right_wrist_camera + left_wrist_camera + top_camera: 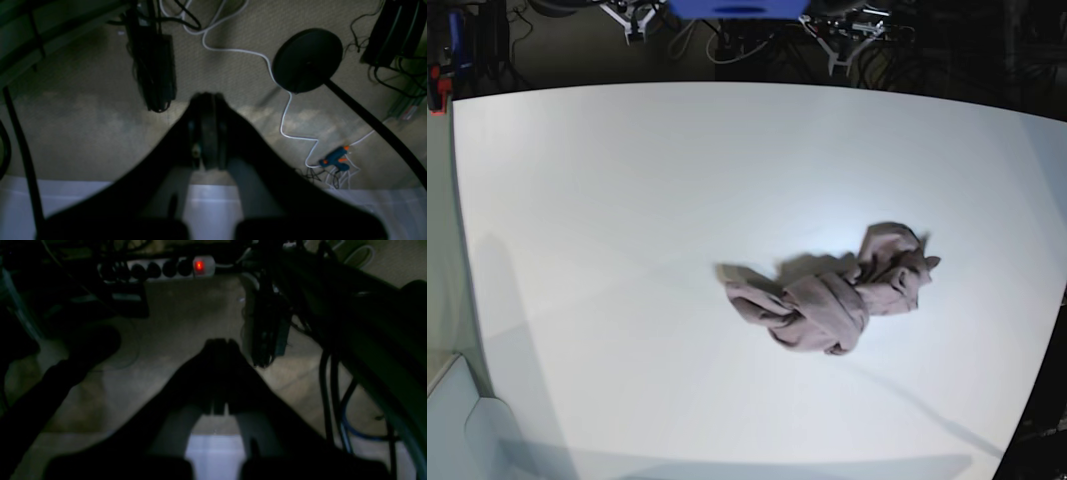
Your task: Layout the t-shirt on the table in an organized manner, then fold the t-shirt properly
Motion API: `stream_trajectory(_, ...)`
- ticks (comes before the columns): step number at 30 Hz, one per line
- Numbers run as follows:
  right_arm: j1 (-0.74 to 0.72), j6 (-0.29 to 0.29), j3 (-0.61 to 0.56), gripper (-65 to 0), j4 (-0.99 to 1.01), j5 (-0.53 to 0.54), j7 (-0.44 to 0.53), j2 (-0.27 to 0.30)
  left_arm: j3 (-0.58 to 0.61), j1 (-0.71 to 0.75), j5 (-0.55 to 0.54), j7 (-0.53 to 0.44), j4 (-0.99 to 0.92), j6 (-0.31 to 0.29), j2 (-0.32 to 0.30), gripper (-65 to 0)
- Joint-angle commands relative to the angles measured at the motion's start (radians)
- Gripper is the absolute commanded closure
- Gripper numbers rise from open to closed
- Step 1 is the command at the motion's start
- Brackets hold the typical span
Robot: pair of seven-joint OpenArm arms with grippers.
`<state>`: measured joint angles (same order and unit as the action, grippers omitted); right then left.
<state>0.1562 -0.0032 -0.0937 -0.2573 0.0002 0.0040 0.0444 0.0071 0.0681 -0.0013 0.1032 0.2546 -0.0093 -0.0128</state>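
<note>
The mauve t-shirt (832, 298) lies crumpled in a twisted heap on the white table (607, 220), right of centre in the base view. Both grippers show at the top edge of that view. In the left wrist view my left gripper (220, 341) hangs shut over the dim floor, below the table edge (213, 453), with nothing between its fingers. In the right wrist view my right gripper (206, 96) is likewise shut and holds nothing, pointing down at the floor beside the table edge (83, 200).
On the floor lie a power strip with a red light (160, 268), hanging cables (333, 400), a black round lamp base (307, 60) with its pole, a white cord (287, 113) and a blue-orange tool (335, 158). Dark equipment stands behind the table's far edge (737, 20).
</note>
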Motion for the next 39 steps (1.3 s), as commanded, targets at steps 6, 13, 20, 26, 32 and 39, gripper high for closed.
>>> stream_trajectory(6, 0.199, 0.009, 0.111, 0.0, -0.308, -0.002, -0.006, 0.021, 0.001, 0.189, 0.001, 0.011, 0.314, 0.006, -0.025, -0.1)
stream_trajectory(13, 0.388, 0.009, 0.160, 0.0, -0.606, -0.002, -0.008, 0.041, 0.001, 0.327, -0.007, 0.161, 0.602, 0.006, -0.059, -0.1)
stream_trajectory(20, 0.538, 0.009, 0.162, 0.0, -0.873, -0.001, -0.008, 0.078, 0.001, 0.525, -0.007, 0.200, 0.983, 0.004, -0.105, -0.1)
stream_trajectory(26, 0.673, 0.009, 0.162, 0.0, -1.108, -0.001, -0.008, 0.136, 0.032, 0.661, -0.007, 0.200, 1.234, 0.004, -0.161, -0.1)
stream_trajectory(32, 0.770, 0.009, 0.162, 0.0, -1.345, 0.143, -0.008, 0.208, 0.046, 0.732, -0.007, 0.201, 1.408, 0.004, -0.163, -0.1)
stream_trajectory(39, 0.779, 0.009, 0.183, 0.0, -1.597, 0.350, -0.118, 0.294, 0.046, 0.747, -0.007, 0.201, 1.621, 0.007, -0.160, -0.1)
